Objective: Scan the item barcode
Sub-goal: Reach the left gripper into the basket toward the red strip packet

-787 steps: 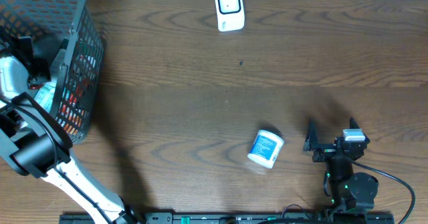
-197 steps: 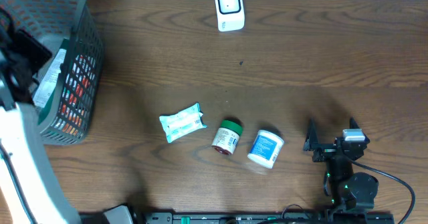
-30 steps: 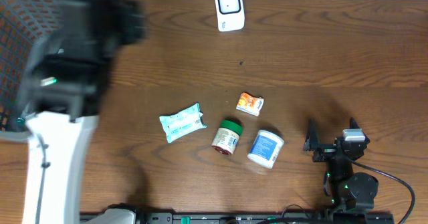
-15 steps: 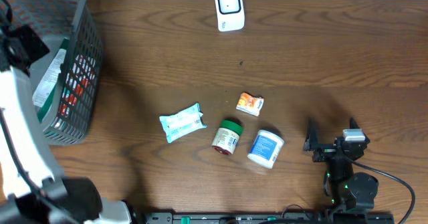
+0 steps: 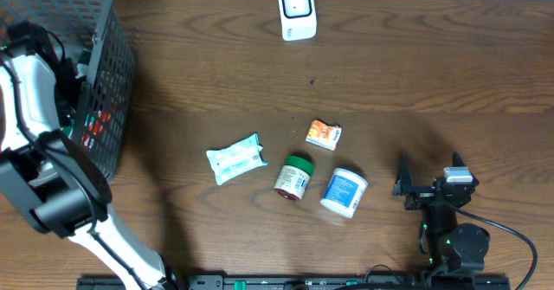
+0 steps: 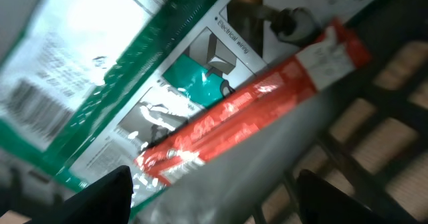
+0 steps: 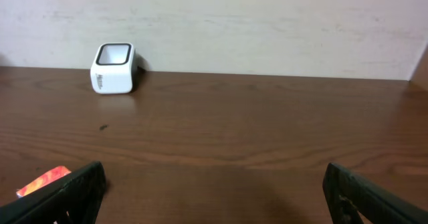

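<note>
I'm on the fetching step. My left pincer is down inside the basket, spread wide and holding nothing. It hangs over a red packet that lies across a green-and-white pack. The right pincer rests wide open and empty near the front of the bench. The scanner stands well apart at the far edge. Next, I reckon, I drop onto the red packet, close on it, lift clear of the mesh and turn its barcode to the scanner.
</note>
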### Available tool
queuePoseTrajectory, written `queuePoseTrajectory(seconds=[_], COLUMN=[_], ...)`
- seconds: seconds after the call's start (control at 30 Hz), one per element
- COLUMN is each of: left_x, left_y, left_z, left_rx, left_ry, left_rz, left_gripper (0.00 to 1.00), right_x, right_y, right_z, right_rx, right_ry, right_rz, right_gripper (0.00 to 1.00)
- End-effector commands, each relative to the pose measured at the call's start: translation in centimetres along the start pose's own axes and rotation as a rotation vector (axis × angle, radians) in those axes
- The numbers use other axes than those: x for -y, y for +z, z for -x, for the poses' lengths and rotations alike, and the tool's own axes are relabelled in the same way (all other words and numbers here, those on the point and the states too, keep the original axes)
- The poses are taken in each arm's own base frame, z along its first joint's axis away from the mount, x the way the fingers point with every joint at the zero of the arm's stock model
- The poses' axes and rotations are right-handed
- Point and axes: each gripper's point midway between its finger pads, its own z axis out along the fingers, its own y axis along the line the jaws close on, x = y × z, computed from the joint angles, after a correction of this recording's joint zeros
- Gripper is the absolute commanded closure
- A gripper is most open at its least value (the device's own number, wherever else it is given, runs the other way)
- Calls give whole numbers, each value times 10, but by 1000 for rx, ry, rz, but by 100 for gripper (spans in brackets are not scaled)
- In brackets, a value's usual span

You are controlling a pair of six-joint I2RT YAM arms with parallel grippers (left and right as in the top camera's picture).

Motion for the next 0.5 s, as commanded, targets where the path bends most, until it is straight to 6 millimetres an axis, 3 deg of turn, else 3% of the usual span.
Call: queuePoseTrajectory(seconds=[0.0,0.47], left_x=[7,7], left_y=[23,45], left_z=[-10,7], left_rx=[-75,-12], left_ry=[22,22], left_rz=[-33,-28], left_gripper=[25,25], right_x=[2,2], right_y=[0,0], right_z=[0,0], right_rx=[1,1], right_ry=[10,10], right_rz=[-11,-11], right_gripper=[1,1])
